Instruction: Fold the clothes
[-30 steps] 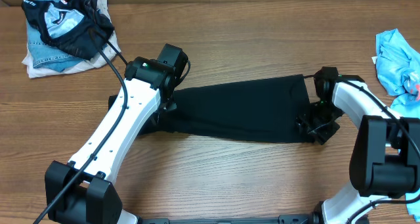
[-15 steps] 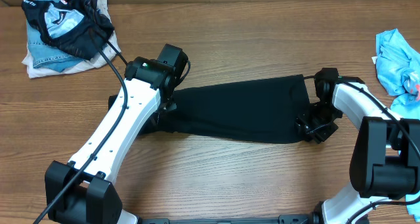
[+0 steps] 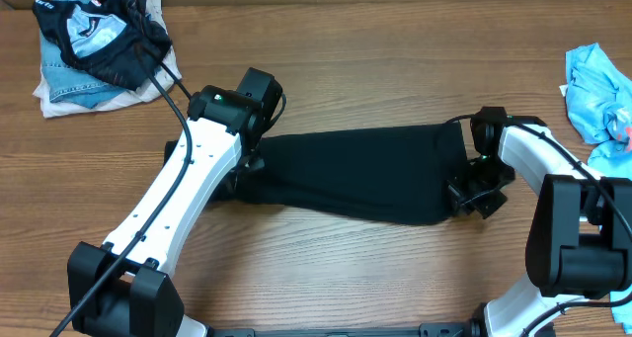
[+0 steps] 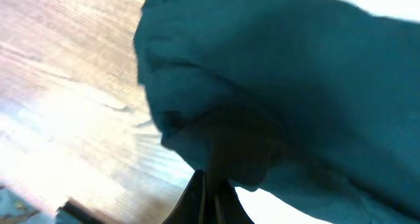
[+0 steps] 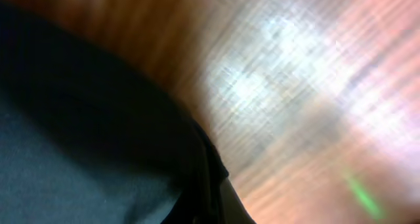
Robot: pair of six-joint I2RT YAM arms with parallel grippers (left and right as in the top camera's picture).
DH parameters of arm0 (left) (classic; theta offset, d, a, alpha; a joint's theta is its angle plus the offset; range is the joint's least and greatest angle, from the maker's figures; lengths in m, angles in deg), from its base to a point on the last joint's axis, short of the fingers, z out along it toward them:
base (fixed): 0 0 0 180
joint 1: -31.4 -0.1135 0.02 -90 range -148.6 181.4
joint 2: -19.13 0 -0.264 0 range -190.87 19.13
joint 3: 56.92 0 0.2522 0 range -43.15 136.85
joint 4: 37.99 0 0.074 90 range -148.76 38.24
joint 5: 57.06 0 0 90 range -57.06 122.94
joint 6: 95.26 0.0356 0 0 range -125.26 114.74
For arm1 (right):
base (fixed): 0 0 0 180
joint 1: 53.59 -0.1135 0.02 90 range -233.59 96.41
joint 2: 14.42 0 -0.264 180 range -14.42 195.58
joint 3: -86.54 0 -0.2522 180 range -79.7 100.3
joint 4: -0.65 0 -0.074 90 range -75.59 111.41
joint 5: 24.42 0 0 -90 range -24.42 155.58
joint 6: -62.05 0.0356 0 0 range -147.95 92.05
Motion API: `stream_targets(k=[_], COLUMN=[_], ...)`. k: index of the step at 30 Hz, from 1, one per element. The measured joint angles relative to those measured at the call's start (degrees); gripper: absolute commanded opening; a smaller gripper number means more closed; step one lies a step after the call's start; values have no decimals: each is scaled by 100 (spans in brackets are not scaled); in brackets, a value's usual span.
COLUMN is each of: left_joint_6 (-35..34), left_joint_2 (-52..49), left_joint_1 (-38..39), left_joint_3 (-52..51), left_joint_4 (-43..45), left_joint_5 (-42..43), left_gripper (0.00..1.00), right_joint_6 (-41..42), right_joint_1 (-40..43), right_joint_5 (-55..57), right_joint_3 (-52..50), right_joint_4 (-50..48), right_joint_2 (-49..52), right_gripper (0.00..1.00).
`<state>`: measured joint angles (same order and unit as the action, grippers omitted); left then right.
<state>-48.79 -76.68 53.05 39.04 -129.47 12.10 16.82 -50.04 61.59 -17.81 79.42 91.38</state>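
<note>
Black T-shirt [image 3: 351, 174] is stretched out, its left end raised, as a long dark band across the middle of the table [image 3: 346, 278], running left to right, with bare wood on all sides. No label is seen from overhead.

The shirt's left end is held up by the left gripper [image 3: 247, 164]. In the left wrist view the fabric [image 4: 275, 86] is bunched into creases that draw down into the fingertips [image 4: 209, 188]. The jaws are closed there, pinched on a fold of the shirt.

The shirt's right end is met by the right gripper [image 3: 464, 191], set low at the lower right corner. The right wrist view is badly blurred. Dark cloth [image 5: 85, 132] fills the left side and narrows into the gripper [image 5: 210, 184] at the bottom edge. The jaws are taken as closed, nipped on the shirt's edge. How much cloth is caught cannot be told.

The left arm [image 3: 188, 194], white with black joints, is stretched diagonally from the lower left. The right arm [image 3: 538, 164] is curled in from the lower right.

A pile of garments [image 3: 94, 50] is kept at the far left corner, well apart from the shirt: a black-and-pale-blue patterned piece on top, denim and white below. A black cable [image 3: 163, 78] is run across its near edge. A light blue garment [image 3: 597, 90] is crumpled at the right edge of the table, partly under the right arm.
</note>
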Motion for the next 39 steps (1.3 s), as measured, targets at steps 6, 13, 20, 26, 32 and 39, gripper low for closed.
stream_targets(k=[6,13,20,26,32,39], left_joint_6=[0,0,-9,-4,-2,-2], left_joint_2=[114,763,1692,2581,3381,3757], left_joint_1=[0,0,0,0,13,13], left_joint_3=[238,459,525,601,1110,1818], left_joint_4=[-372,-638,-826,-857,-872,-813], left_joint_5=[-2,-2,0,13,52,68], left_gripper=[4,4,4,4,4,4], right_joint_6=[68,107,118,138,133,-44], right_joint_1=[0,0,0,0,0,0], right_joint_5=[66,151,173,170,74,22], right_joint_3=[514,1220,1346,1346,1637,2590], right_joint_4=[538,1128,1294,1333,1294,1108], right_joint_2=[-214,-1250,-2192,-3056,-4127,-4747], right_gripper=[4,4,4,4,4,4])
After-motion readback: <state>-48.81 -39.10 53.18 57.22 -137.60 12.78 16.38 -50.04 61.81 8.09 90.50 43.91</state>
